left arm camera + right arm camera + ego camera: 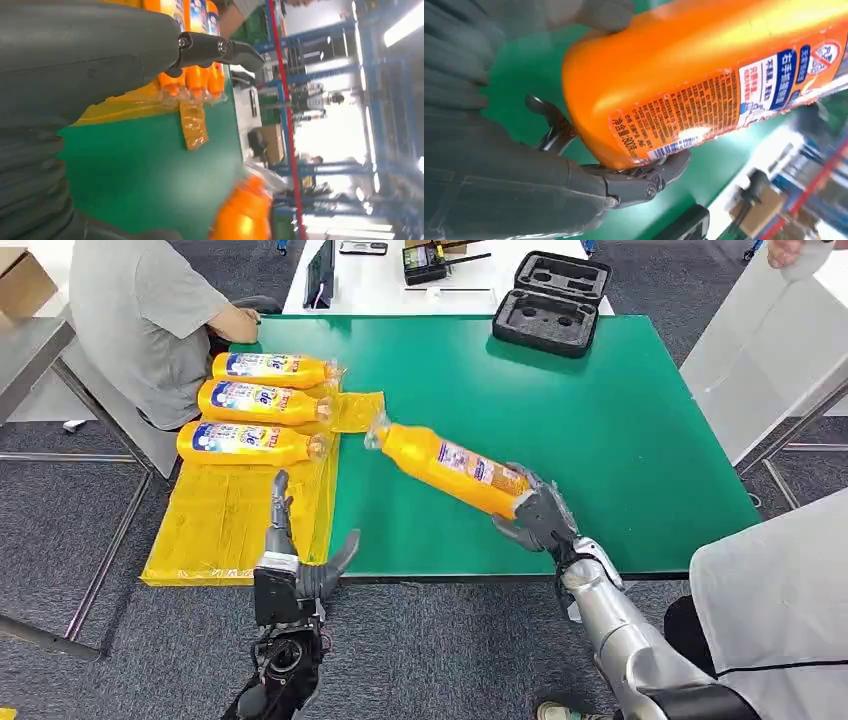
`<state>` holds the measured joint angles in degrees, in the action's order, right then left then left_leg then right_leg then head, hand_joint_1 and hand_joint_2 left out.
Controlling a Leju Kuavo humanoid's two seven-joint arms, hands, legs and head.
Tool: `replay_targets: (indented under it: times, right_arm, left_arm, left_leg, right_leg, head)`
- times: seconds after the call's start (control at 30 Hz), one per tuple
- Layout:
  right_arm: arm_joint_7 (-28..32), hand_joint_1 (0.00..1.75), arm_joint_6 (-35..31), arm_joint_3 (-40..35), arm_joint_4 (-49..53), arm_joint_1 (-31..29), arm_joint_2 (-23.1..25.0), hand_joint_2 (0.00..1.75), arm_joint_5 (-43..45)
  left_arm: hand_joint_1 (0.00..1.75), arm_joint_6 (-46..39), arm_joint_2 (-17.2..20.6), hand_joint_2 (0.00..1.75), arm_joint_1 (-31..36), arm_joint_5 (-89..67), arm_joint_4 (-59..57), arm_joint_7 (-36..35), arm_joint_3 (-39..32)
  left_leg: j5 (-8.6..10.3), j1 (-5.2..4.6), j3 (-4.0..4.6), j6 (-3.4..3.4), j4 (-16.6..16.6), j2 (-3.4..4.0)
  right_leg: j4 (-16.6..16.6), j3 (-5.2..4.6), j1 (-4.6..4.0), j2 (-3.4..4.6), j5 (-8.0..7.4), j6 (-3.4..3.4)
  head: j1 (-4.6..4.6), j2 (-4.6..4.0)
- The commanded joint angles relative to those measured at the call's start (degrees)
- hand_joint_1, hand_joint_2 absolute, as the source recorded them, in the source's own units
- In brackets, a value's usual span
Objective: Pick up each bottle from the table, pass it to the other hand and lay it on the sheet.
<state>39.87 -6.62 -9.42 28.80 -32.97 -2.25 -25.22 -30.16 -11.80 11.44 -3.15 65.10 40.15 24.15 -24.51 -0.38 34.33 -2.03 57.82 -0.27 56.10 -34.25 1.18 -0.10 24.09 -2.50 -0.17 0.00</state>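
While the fourth bottle is carried but not yet handed over, stock stands as follows, largest item first:

Worktop (620, 430): green, bearing all the goods; a black foam-lined case (551, 302) lies open at its far edge, well apart from the work.

Sheet (225, 525): yellow plastic, draped over the worktop's left side and hanging past the near edge. Its near half is bare, so there is room for another bottle.

Laid bottles (255, 401): three, orange with blue-and-white labels, lying side by side on the far part of the sheet, necks toward the worktop's middle. A person in a grey top sits just beyond them.

Bottle (450, 468): orange, tilted, base in the right hand, neck pointing toward the sheet and the laid row; it looks to be lifted off the green, though the neck end may be close to it. The right wrist view shows the label and barcode near the base.

Right hand (538, 517): closed round the bottle's base, thumb on one side, fingers wrapped under the other.

Left hand (300, 565): at the near edge beside the sheet, holding nothing, fingers upright and apart, thumb out toward the bottle.

Step in hand, as judged: the pass from right to left. Next move calls for bringing the neck end into the left hand's reach, closing that hand on the body before the right lets go, then laying the bottle on the bare sheet near the third
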Motion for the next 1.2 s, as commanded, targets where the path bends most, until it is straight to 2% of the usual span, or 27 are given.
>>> replay_targets:
  times: [0.03, 0.13, 0.23, 0.27, 0.37, 0.5, 0.67, 0.8, 0.83, 1.2]
  right_arm:
    - [0.13, 1.75, 0.72, 0.41, 5.42, 0.85, 1.23, 1.75, 6.34]
    - [0.13, 1.75, 0.71, -1.59, 8.75, 2.2, 0.63, 1.75, 12.1]
    - [0.13, 1.75, 1.04, -2.11, 9.79, 2.66, 0.63, 1.75, 14.01]
    - [0.13, 1.75, 2.55, -1.99, 11.68, 3.51, 0.67, 1.75, 17.26]
    - [0.13, 1.75, 7.91, -2.68, 14.09, 5.11, 1.22, 1.75, 20.55]
    - [0.13, 1.75, 7.91, -2.68, 14.09, 5.11, 1.22, 1.75, 20.55]
    - [0.13, 1.75, 12.76, -7.49, 18.38, 8.95, 2.33, 1.75, 20.37]
    - [0.13, 1.75, 14.86, -9.92, 19.43, 9.75, 3.18, 1.75, 20.95]
    - [0.13, 1.75, 15.86, -10.61, 19.26, 9.78, 3.24, 1.75, 21.14]
    - [0.13, 1.75, 16.9, -11.8, 18.42, 10.98, 2.95, 1.75, 21.2]
  left_arm:
    - [0.0, -1.33, 1.75, 1.75, -0.85, 2.04, 5.7, -0.15, -0.41]
    - [0.0, 2.11, 0.94, 1.75, -1.6, 5.89, 7.12, -0.15, -2.34]
    - [0.0, 4.55, 0.38, 1.75, -1.72, 7.45, 6.23, -0.15, -3.5]
    - [0.0, 10.27, -0.76, 1.75, -0.92, 11.92, 1.71, -0.15, -5.54]
    - [0.0, 19.7, -1.53, 1.75, 1.22, 17.62, -5.8, -0.15, -5.95]
    - [0.0, 19.7, -1.53, 1.75, 1.22, 17.62, -5.8, -0.15, -5.95]
    - [0.0, 30.59, -2.31, 1.75, 4.59, 22.14, -14.66, -0.15, -3.2]
    - [0.0, 31.64, -2.96, 1.75, 6.6, 22.06, -19.13, -0.15, -1.36]
    - [0.0, 34.35, -3.15, 1.75, 7.09, 23.04, -20.05, -0.15, -0.69]
    - [0.0, 35.46, -3.71, 1.75, 7.3, 23.75, -17.68, -0.15, -0.61]
  left_leg:
    - [-0.09, 0.05, -0.15, 0.12, 0.01, 0.13]
    - [-0.04, 0.03, -0.07, 0.08, 0.0, 0.08]
    - [-0.15, 0.1, -0.21, 0.16, 0.06, 0.16]
    - [-0.05, 0.03, -0.08, 0.08, 0.0, 0.06]
    - [-0.09, 0.05, -0.26, 0.13, -0.06, 0.08]
    - [-0.02, 0.02, -0.08, 0.08, -0.03, 0.05]
    - [-0.11, 0.14, -0.32, 0.18, -0.02, -0.04]
    - [-0.04, 0.04, -0.12, 0.08, -0.02, 0.02]
    - [-0.06, 0.08, -0.19, 0.12, -0.02, 0.02]
    - [-0.08, 0.08, -0.16, 0.13, 0.01, 0.04]
  right_leg:
    - [0.01, 0.12, -0.05, 0.11, 0.05, 0.11]
    - [0.0, 0.06, -0.03, 0.07, 0.02, 0.08]
    - [0.02, 0.19, -0.11, 0.14, 0.09, 0.16]
    - [0.0, 0.07, -0.03, 0.05, 0.03, 0.08]
    - [-0.07, 0.25, -0.06, 0.07, 0.06, 0.13]
    - [-0.02, 0.07, -0.03, 0.03, 0.02, 0.08]
    - [-0.08, 0.34, -0.15, -0.05, 0.1, 0.18]
    - [-0.03, 0.11, -0.04, 0.02, 0.03, 0.08]
    - [-0.05, 0.19, -0.09, 0.01, 0.05, 0.12]
    - [-0.02, 0.15, -0.08, 0.02, 0.06, 0.13]
  head:
    - [-0.02, 0.0]
    - [0.0, 0.0]
    - [-0.02, 0.0]
    - [0.0, 0.0]
    - [0.02, 0.0]
    - [0.02, 0.0]
    - [-0.02, 0.0]
    - [0.0, 0.0]
    - [0.0, 0.0]
    - [0.0, 0.0]
